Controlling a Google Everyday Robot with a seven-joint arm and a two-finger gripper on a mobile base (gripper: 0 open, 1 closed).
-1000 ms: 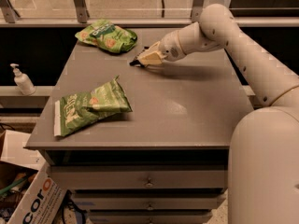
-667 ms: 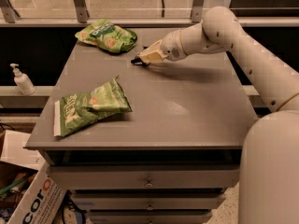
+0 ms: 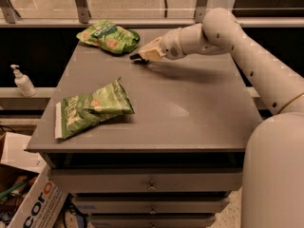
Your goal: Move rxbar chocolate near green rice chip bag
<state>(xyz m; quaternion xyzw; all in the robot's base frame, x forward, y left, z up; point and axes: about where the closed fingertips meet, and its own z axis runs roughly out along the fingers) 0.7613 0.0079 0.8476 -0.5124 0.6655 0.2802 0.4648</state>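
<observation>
The grey surface (image 3: 190, 108) fills the middle of your view, with drawers (image 3: 152, 182) stacked below its front edge. Your robot's pale body (image 3: 275, 175) stands at the 4 o'clock corner. Its arm (image 3: 247, 56) rises from there and reaches across the 1 o'clock part of the surface toward 12 o'clock.

At about 8 o'clock on the surface lies a long, flatter green bag (image 3: 90, 109). Its white end strip points toward the 8 o'clock corner, and it is well apart from everything else on top.

The green rice chip bag (image 3: 108, 36), puffy with a dark-green band of lettering and orange-red round pictures, rests at 11 o'clock, close to the far edge.

Off the surface, a cardboard box (image 3: 33, 208) with orange lettering sits on the floor at 7 o'clock. A white pump bottle (image 3: 23, 81) stands on a ledge at 9 o'clock.

The end effector (image 3: 141, 57) is at about 12 o'clock, low over the surface, just beside the 4 o'clock side of the green rice chip bag. It is clamped on the rxbar chocolate (image 3: 136, 58), which you see only as a small dark sliver sticking out of its tip toward the bag. You cannot tell whether the bar touches the bag or the surface.
</observation>
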